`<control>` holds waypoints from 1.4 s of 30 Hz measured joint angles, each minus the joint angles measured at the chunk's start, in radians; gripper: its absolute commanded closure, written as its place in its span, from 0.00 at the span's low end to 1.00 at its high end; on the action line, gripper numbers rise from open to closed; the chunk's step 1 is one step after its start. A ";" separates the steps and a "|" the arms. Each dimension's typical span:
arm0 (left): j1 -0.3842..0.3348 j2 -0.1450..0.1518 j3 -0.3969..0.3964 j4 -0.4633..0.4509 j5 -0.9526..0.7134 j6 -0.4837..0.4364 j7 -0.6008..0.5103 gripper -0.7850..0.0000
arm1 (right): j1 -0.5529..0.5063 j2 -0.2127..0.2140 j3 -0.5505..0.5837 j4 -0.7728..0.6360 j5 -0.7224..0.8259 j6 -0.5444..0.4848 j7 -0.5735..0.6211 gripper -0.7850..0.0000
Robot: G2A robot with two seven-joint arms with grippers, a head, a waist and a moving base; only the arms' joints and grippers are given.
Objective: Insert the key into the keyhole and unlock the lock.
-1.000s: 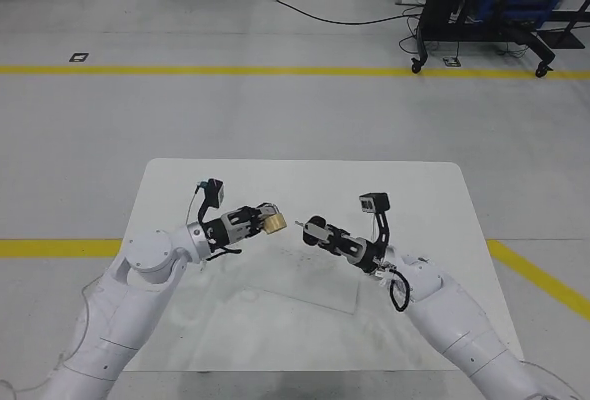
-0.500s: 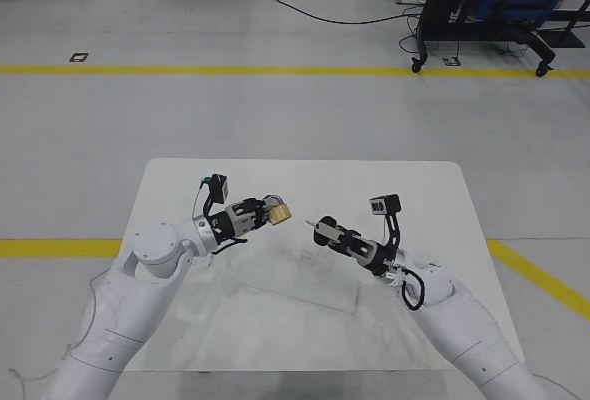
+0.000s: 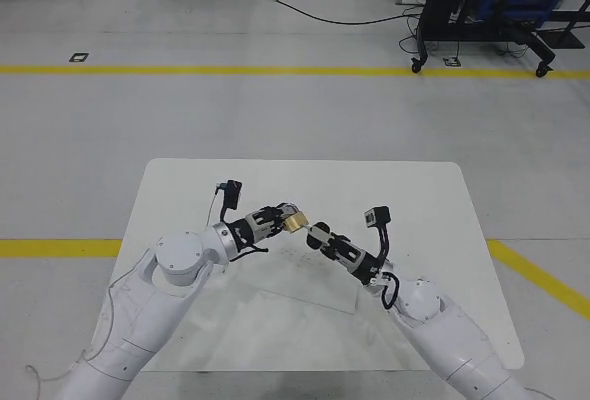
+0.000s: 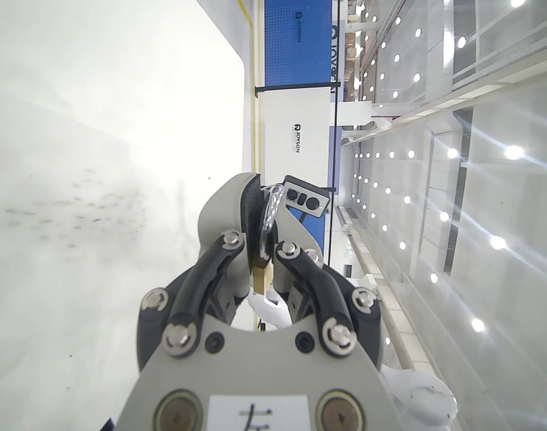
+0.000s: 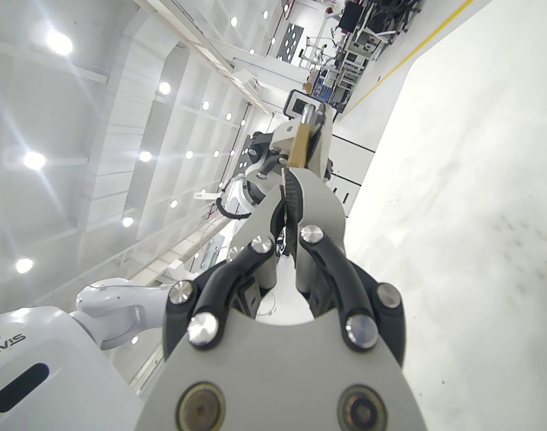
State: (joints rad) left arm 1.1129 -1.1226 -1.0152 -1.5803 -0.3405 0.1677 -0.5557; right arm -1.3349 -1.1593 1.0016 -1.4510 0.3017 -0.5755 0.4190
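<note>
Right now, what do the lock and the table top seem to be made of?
Lock: probably brass, a yellow-gold body with a dull sheen; its shackle looks like bright steel, silvery and shiny. Table: a white, matte top, likely laminate or painted board; scuff marks show, the material itself stays uncertain.

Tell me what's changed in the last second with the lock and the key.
The left gripper carried the lock toward the table's middle, and the right gripper, after drawing back a little, brought the key up to it, so the gap between them has nearly closed. Whether the key has entered cannot be told. Both grippers stay shut on their things, held above the table.
</note>
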 measured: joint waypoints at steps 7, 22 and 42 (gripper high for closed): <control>-0.007 -0.011 0.008 0.000 0.004 -0.009 0.046 1.00 | -0.030 -0.003 0.016 -0.046 -0.022 0.042 -0.050 1.00; 0.020 -0.016 -0.027 -0.009 0.001 -0.023 0.064 1.00 | -0.046 -0.011 0.032 -0.073 -0.023 0.101 -0.054 1.00; 0.044 -0.023 -0.055 -0.022 0.015 -0.032 0.068 1.00 | -0.035 -0.029 0.026 -0.068 -0.026 0.133 -0.050 1.00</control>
State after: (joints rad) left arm 1.1566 -1.1457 -1.0700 -1.6022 -0.3253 0.1353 -0.4874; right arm -1.3702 -1.1886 1.0278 -1.5192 0.2755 -0.4425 0.3690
